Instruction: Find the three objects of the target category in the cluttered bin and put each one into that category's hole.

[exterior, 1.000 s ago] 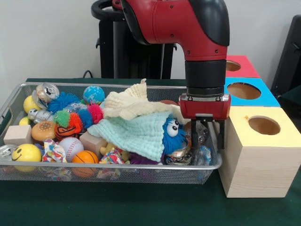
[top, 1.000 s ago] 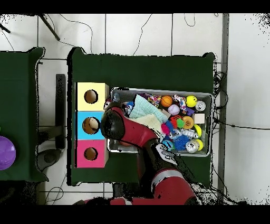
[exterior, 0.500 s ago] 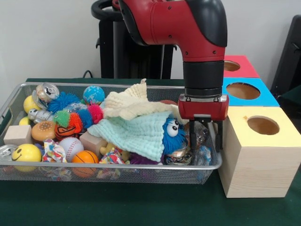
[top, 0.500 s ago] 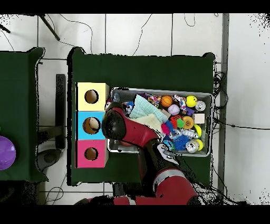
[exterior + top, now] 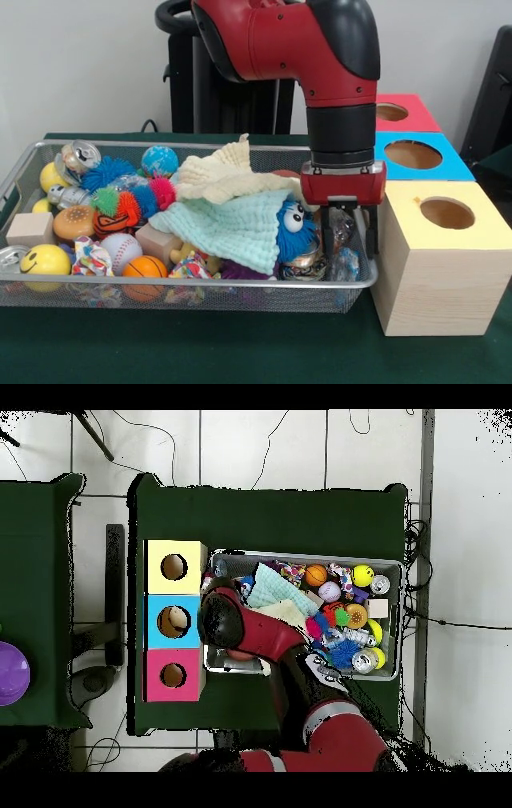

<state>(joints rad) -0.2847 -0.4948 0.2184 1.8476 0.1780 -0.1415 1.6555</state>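
Note:
My gripper (image 5: 350,234) hangs open inside the right end of the wire mesh bin (image 5: 200,282), next to the yellow-topped box (image 5: 436,272). Its two fingers straddle a crumpled clear wrapper (image 5: 342,226) that lies on shiny clutter. A blue furry toy with googly eyes (image 5: 294,226) sits just left of the fingers, half under a mint cloth (image 5: 228,224). A cream cloth (image 5: 220,178) lies on top of that. In the overhead view the red arm (image 5: 225,619) hides the gripper at the bin's (image 5: 300,553) left end.
Three boxes with round holes stand in a row: yellow (image 5: 448,213), blue (image 5: 414,154), red (image 5: 394,112). The bin's left half holds a basketball (image 5: 144,267), baseball (image 5: 120,246), smiley ball (image 5: 46,260), cans (image 5: 80,154), a wooden block (image 5: 30,228) and spiky toys (image 5: 120,204).
The arm has drifted slightly left in the front view, but the gripper has hardly moved. The gripper has stayed open and low in the bin.

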